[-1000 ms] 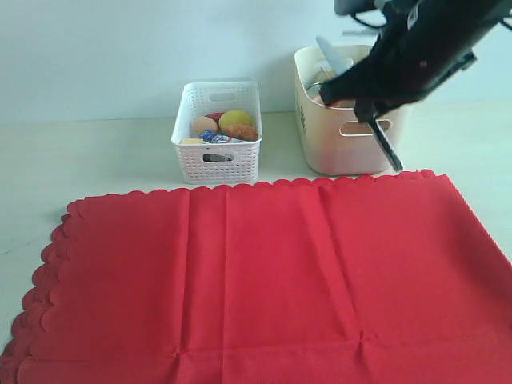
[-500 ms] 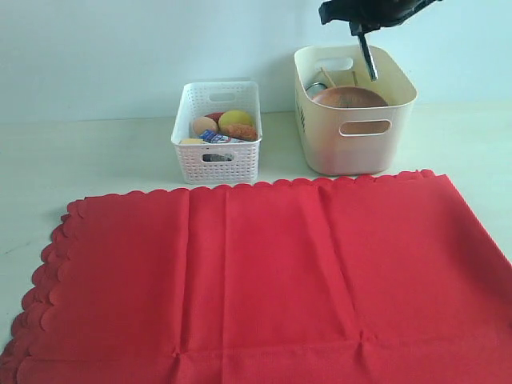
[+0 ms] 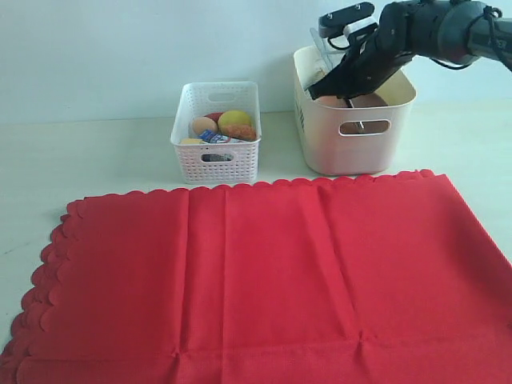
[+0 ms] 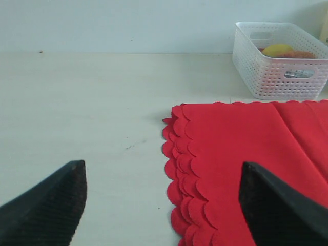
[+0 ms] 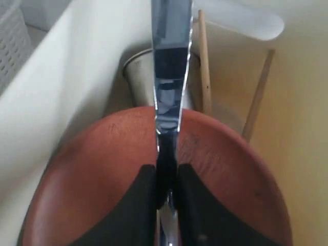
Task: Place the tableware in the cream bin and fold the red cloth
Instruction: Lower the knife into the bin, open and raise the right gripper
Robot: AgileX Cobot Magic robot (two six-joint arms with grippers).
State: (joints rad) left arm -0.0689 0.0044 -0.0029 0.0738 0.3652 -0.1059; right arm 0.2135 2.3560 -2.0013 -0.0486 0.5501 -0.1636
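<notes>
The right claw is pinched shut on the metal knife, low in the cream bin at the surface's far edge, over the wooden plate, steel cup and chopsticks. The left claw gapes empty. The red cloth lies flat and unfolded, likely the main job left.

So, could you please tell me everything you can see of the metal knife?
The shiny, mirror-like steel knife has a long flat blade narrowing to a dark neck, pinched there by the right claw. It points over the round brown wooden plate toward the steel cup, inside the cream plastic bin. Whether it touches the plate is unclear.
</notes>
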